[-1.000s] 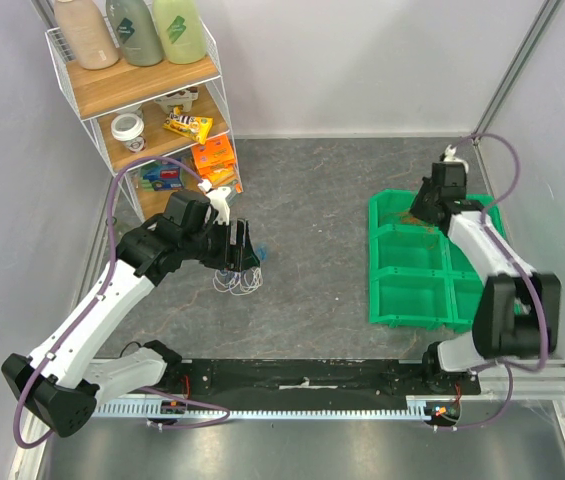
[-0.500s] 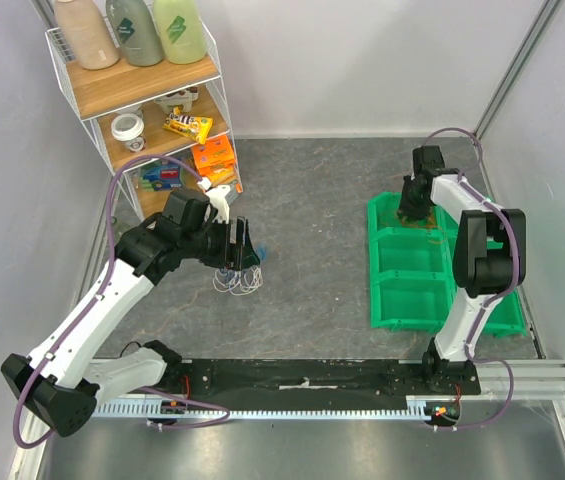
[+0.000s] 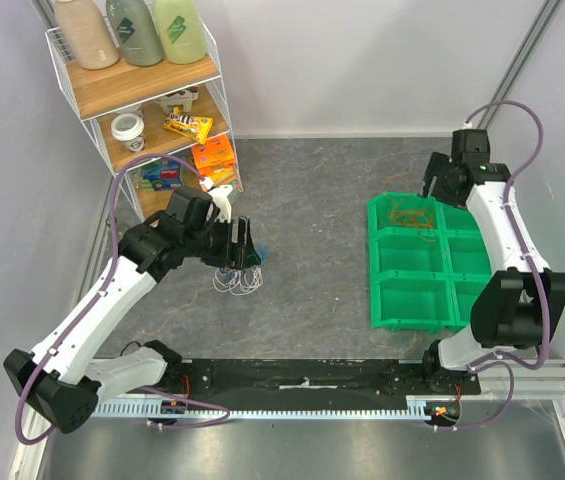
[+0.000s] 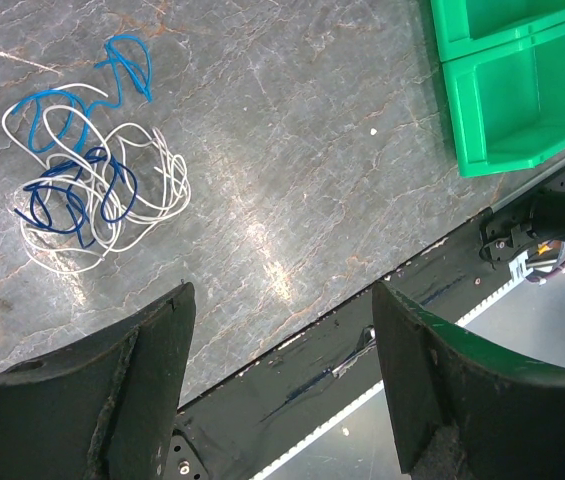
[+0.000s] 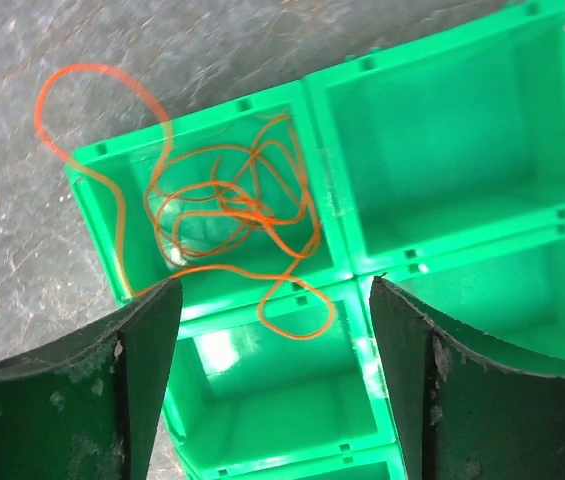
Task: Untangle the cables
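Observation:
A tangle of white and blue cables [image 4: 87,190] lies on the grey table, also seen as a small cable bundle [image 3: 240,281] under my left arm. My left gripper [image 4: 282,375] hangs open above the table, near the bundle, holding nothing. An orange cable [image 5: 227,225] lies loose in the far-left compartment of the green bin [image 5: 442,160], with loops spilling over its walls; from above the orange cable [image 3: 409,215] shows in the bin [image 3: 412,300]. My right gripper [image 5: 272,385] is open above the bin, holding nothing.
A wire shelf [image 3: 152,100] with bottles, a cup and snack packets stands at the back left. The black base rail [image 3: 302,385] runs along the near edge. Walls close in on both sides.
My right gripper has opened and let the orange cable fall into the bin, then lifted and swung back to the right. The left arm has not moved.

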### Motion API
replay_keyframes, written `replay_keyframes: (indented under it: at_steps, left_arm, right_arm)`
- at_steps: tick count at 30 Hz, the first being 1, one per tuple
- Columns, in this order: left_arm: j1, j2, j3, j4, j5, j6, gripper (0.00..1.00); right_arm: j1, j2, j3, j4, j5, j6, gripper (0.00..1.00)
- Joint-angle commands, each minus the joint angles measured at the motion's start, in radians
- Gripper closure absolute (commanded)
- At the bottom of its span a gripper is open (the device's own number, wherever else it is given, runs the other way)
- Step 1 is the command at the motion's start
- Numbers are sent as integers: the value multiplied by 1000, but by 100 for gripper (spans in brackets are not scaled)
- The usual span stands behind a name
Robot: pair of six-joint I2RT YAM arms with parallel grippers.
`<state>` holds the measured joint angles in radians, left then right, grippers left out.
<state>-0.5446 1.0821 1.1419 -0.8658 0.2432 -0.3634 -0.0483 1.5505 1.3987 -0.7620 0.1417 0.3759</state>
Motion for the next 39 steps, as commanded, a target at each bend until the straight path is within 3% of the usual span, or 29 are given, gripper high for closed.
replay_keyframes:
  at_steps: [1, 4, 9, 17, 24, 30, 36, 39]
  left_arm:
    - [3, -13, 27, 13, 16, 38, 23]
    - [3, -16, 27, 13, 15, 41, 23]
    - [3, -22, 25, 13, 8, 38, 23]
    - [2, -34, 27, 10, -2, 29, 23]
    - [3, -37, 33, 4, 4, 23, 23]
    - [2, -48, 33, -2, -4, 18, 23]
    - [3, -34, 35, 1, 2, 20, 22]
    - [3, -34, 33, 2, 4, 20, 22]
  right_arm:
    - [-59, -3, -35, -17, 26, 55, 17]
    - [-88, 11, -61, -7, -51, 78, 23]
    - [-85, 6, -148, 113, -183, 118, 54]
    - [-1, 152, -147, 179, -176, 135, 58]
    - [27, 393, 15, 198, -2, 52, 73]
    - [44, 277, 32, 139, 45, 18, 67]
    - [183, 180, 62, 90, 143, -90, 28]
    - [295, 195, 78, 122, 144, -153, 23]
